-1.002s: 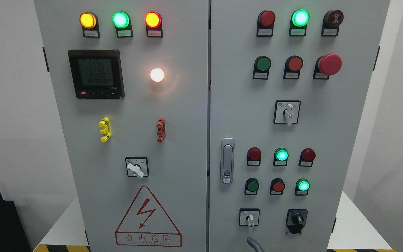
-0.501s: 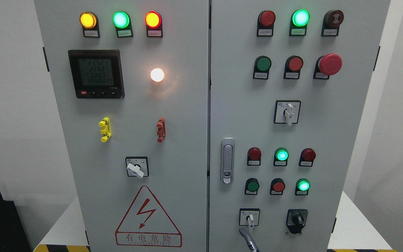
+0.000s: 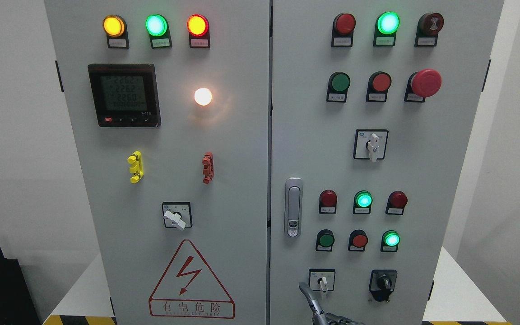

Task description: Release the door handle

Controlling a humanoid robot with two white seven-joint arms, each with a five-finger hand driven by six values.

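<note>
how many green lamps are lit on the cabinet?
4: left door top row; right door top row; right door beside the handle; right door one row lower, far right. None look hidden.

Matt grey painted metal cabinet [image 3: 242, 149]; shiny chrome-look door handle [image 3: 293, 206]; glossy plastic buttons [image 3: 426, 83].

— What sits on the left door?
— A digital meter [image 3: 124, 95], a glowing white lamp [image 3: 203, 96], and a red lightning warning triangle [image 3: 191, 280] below a rotary switch [image 3: 176, 215].
— And the right door?
— A red mushroom stop button [image 3: 426, 83] above a white-handled selector [image 3: 371, 145].
</note>
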